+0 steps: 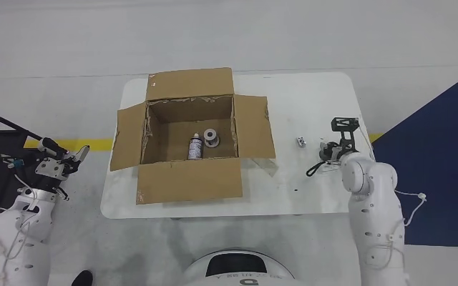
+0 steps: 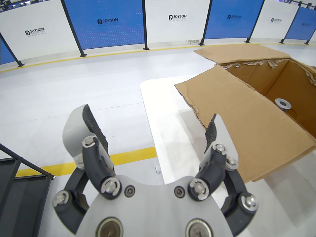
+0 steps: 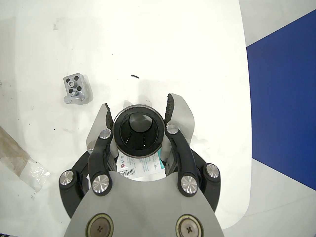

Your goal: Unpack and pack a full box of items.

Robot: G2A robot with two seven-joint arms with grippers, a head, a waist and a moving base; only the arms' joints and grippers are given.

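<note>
An open cardboard box [image 1: 190, 183] stands on the white table [image 1: 315, 93], flaps spread. Inside it lie a small can with a white and purple label [image 1: 195, 147] and a metal spool [image 1: 212, 136], which the left wrist view sees as the spool [image 2: 283, 103] past the box wall [image 2: 246, 129]. My right gripper [image 3: 138, 104] is over the table's right part, closing on a black-topped cylinder with a printed label [image 3: 138, 131]. A small grey metal block [image 3: 76, 89] lies on the table beside it. My left gripper [image 2: 150, 111] hangs open and holds nothing, off the table's left edge.
A strip of tape and clear film [image 3: 22, 156] lies on the table near the box's right flap. A black rack [image 2: 19, 193] stands on the floor by my left arm. A yellow floor line [image 1: 79, 143] runs left of the table; fence panels stand behind.
</note>
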